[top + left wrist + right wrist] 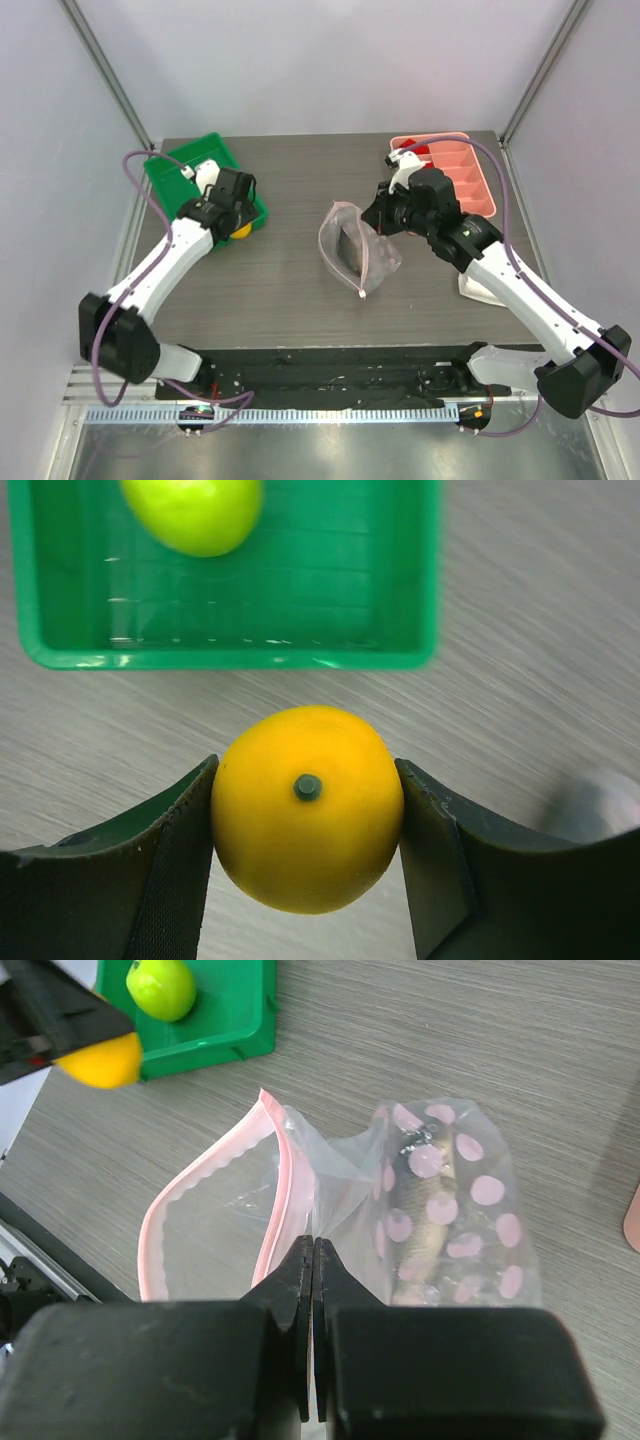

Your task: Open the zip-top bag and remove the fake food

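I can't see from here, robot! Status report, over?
Left end effector shut on yellow-orange fruit, beside green bin. Right end effector shut on zip-top bag mouth edge, bag open. Lime fruit in bin. Nothing blocking.

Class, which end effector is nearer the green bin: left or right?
Left. The left end effector, gripping the yellow-orange toy fruit, hangs just outside the green bin; the right end effector is well away, pinching the zip-top bag.
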`<act>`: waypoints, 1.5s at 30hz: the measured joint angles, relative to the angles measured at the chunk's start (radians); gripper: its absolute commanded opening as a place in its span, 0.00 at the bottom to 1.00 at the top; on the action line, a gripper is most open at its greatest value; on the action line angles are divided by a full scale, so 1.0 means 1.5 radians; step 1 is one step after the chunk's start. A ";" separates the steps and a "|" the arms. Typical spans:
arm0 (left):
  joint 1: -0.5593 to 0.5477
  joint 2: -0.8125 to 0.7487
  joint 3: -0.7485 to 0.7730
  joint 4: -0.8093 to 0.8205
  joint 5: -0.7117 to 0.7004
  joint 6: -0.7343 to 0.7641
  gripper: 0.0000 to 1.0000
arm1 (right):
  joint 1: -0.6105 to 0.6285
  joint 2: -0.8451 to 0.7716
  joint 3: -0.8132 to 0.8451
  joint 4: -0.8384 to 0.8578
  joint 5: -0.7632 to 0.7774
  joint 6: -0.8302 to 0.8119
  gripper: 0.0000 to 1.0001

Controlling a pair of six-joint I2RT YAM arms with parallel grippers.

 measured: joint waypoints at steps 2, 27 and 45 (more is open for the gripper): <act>0.027 0.050 0.004 0.004 -0.004 -0.008 0.00 | 0.000 -0.005 -0.001 0.000 -0.004 0.002 0.02; 0.180 0.388 0.232 0.026 0.129 0.039 0.85 | 0.000 -0.027 -0.049 0.016 -0.085 0.040 0.02; -0.253 -0.133 -0.147 0.331 0.372 0.020 0.00 | 0.000 -0.013 -0.043 0.047 -0.118 0.080 0.02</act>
